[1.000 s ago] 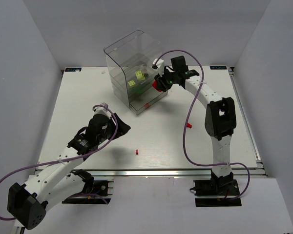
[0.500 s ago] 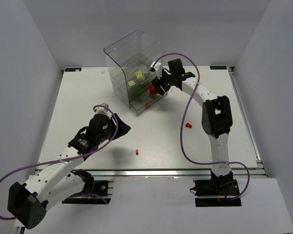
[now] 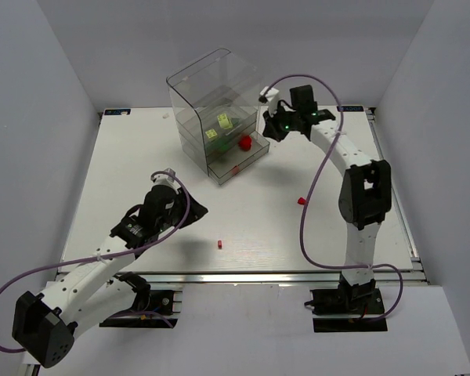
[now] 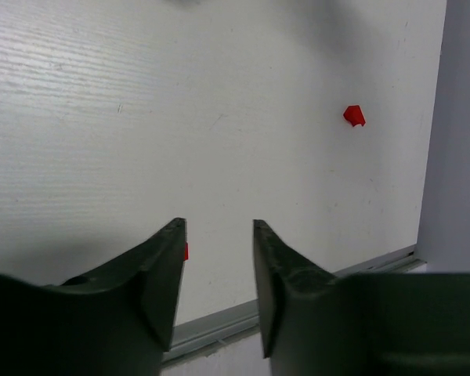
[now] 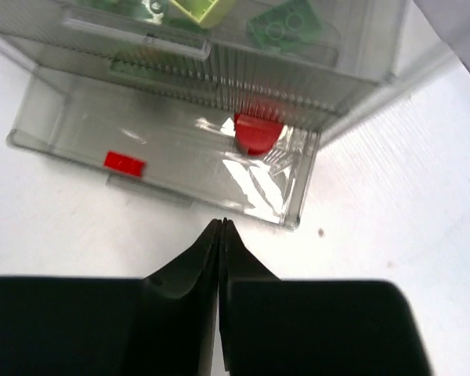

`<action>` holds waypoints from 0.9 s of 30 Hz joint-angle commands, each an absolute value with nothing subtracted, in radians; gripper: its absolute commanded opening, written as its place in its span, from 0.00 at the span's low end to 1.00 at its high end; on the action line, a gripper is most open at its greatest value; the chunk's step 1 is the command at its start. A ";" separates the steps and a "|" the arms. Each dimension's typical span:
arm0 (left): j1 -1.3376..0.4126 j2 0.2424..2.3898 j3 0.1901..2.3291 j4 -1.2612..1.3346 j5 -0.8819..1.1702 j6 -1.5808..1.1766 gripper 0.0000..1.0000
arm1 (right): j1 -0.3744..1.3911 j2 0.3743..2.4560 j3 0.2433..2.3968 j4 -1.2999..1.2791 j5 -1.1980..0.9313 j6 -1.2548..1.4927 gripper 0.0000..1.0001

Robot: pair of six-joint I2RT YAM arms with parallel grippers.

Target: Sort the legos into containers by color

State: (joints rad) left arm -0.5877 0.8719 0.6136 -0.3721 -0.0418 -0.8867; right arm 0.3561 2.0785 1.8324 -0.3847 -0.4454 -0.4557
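A white bench (image 3: pixel 141 157) is standing inside a plain enclosure. A pale grey left wall (image 3: pixel 31 157), a back wall (image 3: pixel 298 47) and a right wall (image 3: pixel 446 157) are closing it in. A metal rail (image 3: pixel 243 276) is running along its near edge. Soft light is falling on the bench, leaving faint shadows.

A clear plastic drawer unit (image 3: pixel 189 94) stood upper centre, its lowest drawer (image 3: pixel 260 153) pulled out. Inside lay a rounded red brick (image 3: pixel 245 142) and a flat red brick (image 3: pixel 235 168), with yellow-green bricks (image 3: pixel 223 120) in a drawer above. Two tiny red bricks (image 3: pixel 301 201) (image 3: pixel 218 244) lay loose lower centre.
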 commanded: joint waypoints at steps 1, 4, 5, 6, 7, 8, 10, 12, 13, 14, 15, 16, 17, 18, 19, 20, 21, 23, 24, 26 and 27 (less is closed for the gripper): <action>-0.592 0.876 0.603 -0.367 -0.002 -0.887 0.46 | 0.296 1.961 1.815 -0.507 -0.567 -0.446 0.02; -0.601 0.926 0.615 -0.380 0.038 -0.887 0.37 | 0.262 1.937 1.789 -0.752 -0.672 -0.605 0.38; -0.601 0.946 0.627 -0.385 0.049 -0.885 0.38 | 0.255 1.933 1.781 -0.825 -0.686 -0.651 0.46; -0.601 1.001 0.640 -0.393 0.072 -0.876 0.41 | 0.252 1.927 1.748 -0.919 -0.686 -0.688 0.60; -0.601 1.038 0.656 -0.409 0.081 -0.870 0.45 | 0.244 1.915 1.715 -0.940 -0.686 -0.722 0.64; -0.601 1.078 0.710 -0.429 0.087 -0.862 0.49 | 0.232 1.875 1.676 -0.943 -0.683 -0.730 0.67; -0.623 1.225 0.790 -0.556 0.077 -0.841 0.56 | 0.216 1.817 1.538 -0.887 -0.670 -0.726 0.69; -0.640 1.316 0.910 -0.660 0.071 -0.810 0.58 | 0.206 1.737 1.458 -0.810 -0.641 -0.709 0.70; -0.659 1.389 0.948 -0.693 0.068 -0.802 0.59 | 0.204 1.715 1.406 -0.796 -0.634 -0.703 0.70; -0.669 1.420 0.980 -0.751 0.061 -0.795 0.59 | 0.201 1.691 1.388 -0.782 -0.627 -0.686 0.70; -0.679 1.448 1.041 -0.780 0.045 -0.792 0.61 | 0.202 1.684 1.376 -0.776 -0.627 -0.677 0.70; -0.695 1.501 1.069 -0.819 0.032 -0.790 0.61 | 0.195 1.681 1.362 -0.775 -0.627 -0.670 0.70; -0.695 1.523 1.095 -0.878 0.020 -0.792 0.62 | 0.196 1.677 1.358 -0.773 -0.627 -0.655 0.70; -0.709 1.545 1.136 -0.903 0.014 -0.793 0.62 | 0.193 1.675 1.353 -0.767 -0.624 -0.647 0.70; -0.709 1.580 1.149 -0.928 0.015 -0.798 0.63 | 0.190 1.672 1.339 -0.759 -0.624 -0.643 0.70; -0.722 1.595 1.161 -0.943 0.014 -0.799 0.63 | 0.186 1.664 1.330 -0.755 -0.618 -0.640 0.70; -0.738 1.606 1.167 -0.965 0.015 -0.807 0.63 | 0.183 1.661 1.325 -0.741 -0.612 -0.629 0.70; -0.753 1.624 1.160 -0.973 0.015 -0.822 0.63 | 0.179 1.652 1.310 -0.730 -0.600 -0.621 0.70; -0.768 1.632 1.160 -0.983 0.015 -0.831 0.63 | 0.176 1.649 1.304 -0.721 -0.598 -0.615 0.70; -0.784 1.641 1.155 -0.996 0.014 -0.844 0.63 | 0.170 1.646 1.295 -0.716 -0.592 -0.609 0.70; -0.796 1.652 1.152 -1.000 0.014 -0.851 0.63 | 0.169 1.647 1.293 -0.712 -0.592 -0.603 0.70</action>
